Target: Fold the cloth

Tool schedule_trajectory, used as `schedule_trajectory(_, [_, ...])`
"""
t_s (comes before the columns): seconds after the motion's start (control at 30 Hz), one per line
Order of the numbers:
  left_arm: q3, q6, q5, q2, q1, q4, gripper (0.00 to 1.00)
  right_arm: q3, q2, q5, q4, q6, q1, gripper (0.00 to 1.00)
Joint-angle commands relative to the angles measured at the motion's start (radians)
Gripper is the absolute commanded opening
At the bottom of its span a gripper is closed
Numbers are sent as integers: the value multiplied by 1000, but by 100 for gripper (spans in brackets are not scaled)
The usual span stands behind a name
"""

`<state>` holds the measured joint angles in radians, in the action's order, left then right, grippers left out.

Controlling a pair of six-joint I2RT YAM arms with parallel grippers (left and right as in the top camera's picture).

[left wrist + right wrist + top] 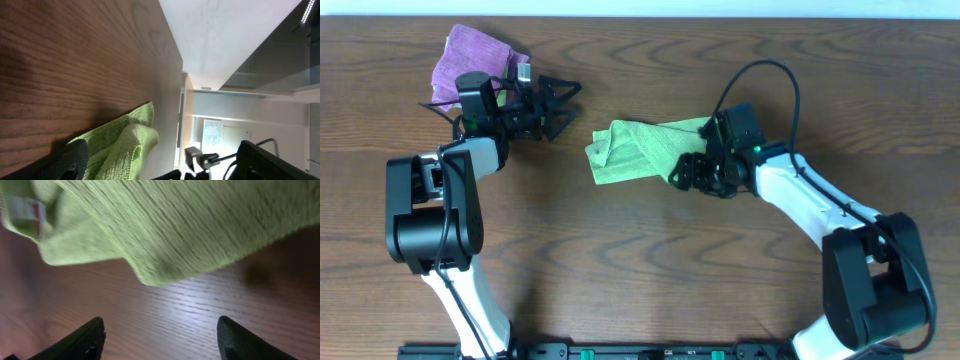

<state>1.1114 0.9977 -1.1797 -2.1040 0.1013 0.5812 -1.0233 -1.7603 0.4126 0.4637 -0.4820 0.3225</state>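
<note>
Near the middle of the table [650, 250] lies the cloth [635, 150], rumpled and partly doubled over, with a white tag [22, 210] at one edge. At its 4 o'clock edge stands the right gripper [680, 172]; its fingers [85, 340] are fairly wide apart and hold nothing, with bare wood between them. At 10 o'clock from the cloth, apart from it, the left gripper [565, 108] is spread fully and holds nothing. At 10 o'clock on the table lies a purple cloth [470, 60]
</note>
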Motion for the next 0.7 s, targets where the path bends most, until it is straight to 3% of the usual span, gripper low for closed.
schedule_trajectory(0.0, [18, -3, -24, -11, 5, 4, 96, 40, 1, 13, -56, -58, -5, 68])
schedule_trajectory(0.5, [18, -2, -30, -11, 5, 4, 95, 122, -32, 6, -272, -161, -2, 59])
schedule_trajectory(0.67, [18, -2, -31, -11, 5, 4, 95, 122, -53, 6, -317, -169, -1, 52])
